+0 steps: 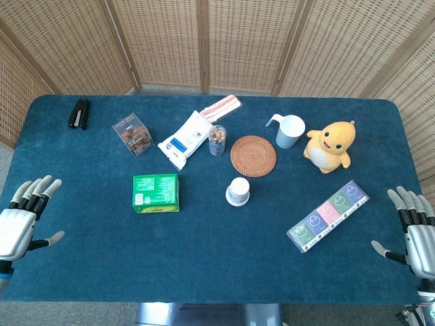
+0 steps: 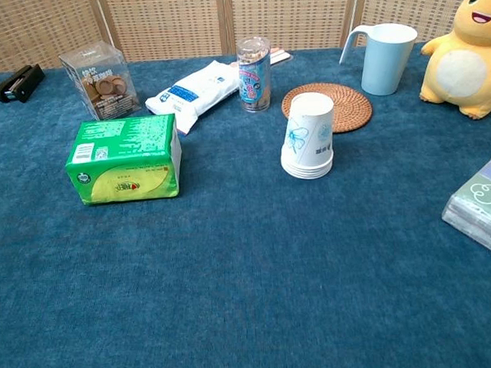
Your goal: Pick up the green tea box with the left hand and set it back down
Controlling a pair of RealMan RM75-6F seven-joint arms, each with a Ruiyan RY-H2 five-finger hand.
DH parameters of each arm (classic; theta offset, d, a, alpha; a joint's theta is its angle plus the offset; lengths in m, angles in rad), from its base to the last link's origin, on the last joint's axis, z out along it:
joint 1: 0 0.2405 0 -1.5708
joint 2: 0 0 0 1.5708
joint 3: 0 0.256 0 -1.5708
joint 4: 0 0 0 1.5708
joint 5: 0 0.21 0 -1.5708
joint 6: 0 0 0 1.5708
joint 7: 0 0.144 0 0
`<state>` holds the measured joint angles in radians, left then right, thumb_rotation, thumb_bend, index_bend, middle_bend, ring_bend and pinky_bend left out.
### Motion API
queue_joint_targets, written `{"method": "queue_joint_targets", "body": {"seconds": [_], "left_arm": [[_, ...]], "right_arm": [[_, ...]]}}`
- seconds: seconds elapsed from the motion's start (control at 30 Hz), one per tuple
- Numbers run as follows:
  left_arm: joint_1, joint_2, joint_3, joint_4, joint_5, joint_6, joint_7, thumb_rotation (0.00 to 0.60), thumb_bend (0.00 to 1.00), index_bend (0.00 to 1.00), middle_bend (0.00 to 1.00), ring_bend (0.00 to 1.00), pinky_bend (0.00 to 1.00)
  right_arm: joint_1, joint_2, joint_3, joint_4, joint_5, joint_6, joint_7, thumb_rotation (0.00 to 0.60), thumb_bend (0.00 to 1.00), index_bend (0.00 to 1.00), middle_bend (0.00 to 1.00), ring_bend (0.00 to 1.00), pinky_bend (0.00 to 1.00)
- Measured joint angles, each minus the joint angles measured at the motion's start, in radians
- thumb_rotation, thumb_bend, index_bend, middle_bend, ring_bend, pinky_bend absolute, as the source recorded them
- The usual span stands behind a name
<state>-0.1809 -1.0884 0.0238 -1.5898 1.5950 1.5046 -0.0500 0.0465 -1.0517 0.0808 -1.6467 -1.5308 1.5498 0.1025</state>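
The green tea box (image 1: 156,193) lies flat on the blue table cloth, left of centre; in the chest view the green tea box (image 2: 126,160) sits at mid-left with its label facing the camera. My left hand (image 1: 24,219) hovers at the table's left edge, fingers spread and empty, well to the left of the box. At the far right edge my right hand (image 1: 414,227) is also spread with nothing in it. Neither hand appears in the chest view.
Behind the box stand a clear snack box (image 1: 132,134), a white packet (image 1: 185,139) and a small jar (image 1: 217,140). A black stapler (image 1: 79,114) lies far left. Stacked paper cups (image 1: 238,191), a woven coaster (image 1: 253,155), a blue mug (image 1: 288,131), a yellow plush (image 1: 329,147) and a strip of pocket tissue packs fill the right.
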Motion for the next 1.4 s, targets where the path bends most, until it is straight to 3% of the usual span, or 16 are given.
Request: {"method": "queue_joint_targets", "body": {"seconds": [0.33, 0.63, 0.93, 1.17, 1.4], "left_arm": [[-0.014, -0.005, -0.005, -0.016, -0.01, -0.049, 0.027, 0.6, 0.0, 0.0, 0.0, 0.0, 0.0], [-0.129, 0.008, -0.056, -0.161, -0.062, -0.229, 0.106, 0.6, 0.0, 0.01, 0.0, 0.0, 0.0], [-0.31, -0.068, -0.144, -0.256, -0.346, -0.467, 0.386, 0.6, 0.0, 0.02, 0.0, 0.0, 0.0], [-0.422, -0.188, -0.184, -0.241, -0.565, -0.508, 0.609, 0.6, 0.0, 0.04, 0.0, 0.0, 0.0], [-0.498, -0.291, -0.197, -0.177, -0.713, -0.487, 0.749, 0.6, 0.0, 0.05, 0.0, 0.0, 0.05]], "right_arm": [[0.001, 0.002, -0.004, -0.007, 0.0, -0.007, -0.007, 0.6, 0.0, 0.0, 0.0, 0.0, 0.0], [0.003, 0.015, 0.001, -0.019, 0.013, -0.018, 0.016, 0.6, 0.0, 0.0, 0.0, 0.0, 0.0], [0.006, 0.024, 0.004, -0.009, 0.025, -0.031, 0.058, 0.6, 0.0, 0.0, 0.0, 0.0, 0.0], [0.007, 0.029, 0.004, -0.002, 0.029, -0.04, 0.079, 0.6, 0.0, 0.0, 0.0, 0.0, 0.0], [0.01, 0.027, 0.001, 0.004, 0.031, -0.05, 0.089, 0.6, 0.0, 0.0, 0.0, 0.0, 0.0]]}}
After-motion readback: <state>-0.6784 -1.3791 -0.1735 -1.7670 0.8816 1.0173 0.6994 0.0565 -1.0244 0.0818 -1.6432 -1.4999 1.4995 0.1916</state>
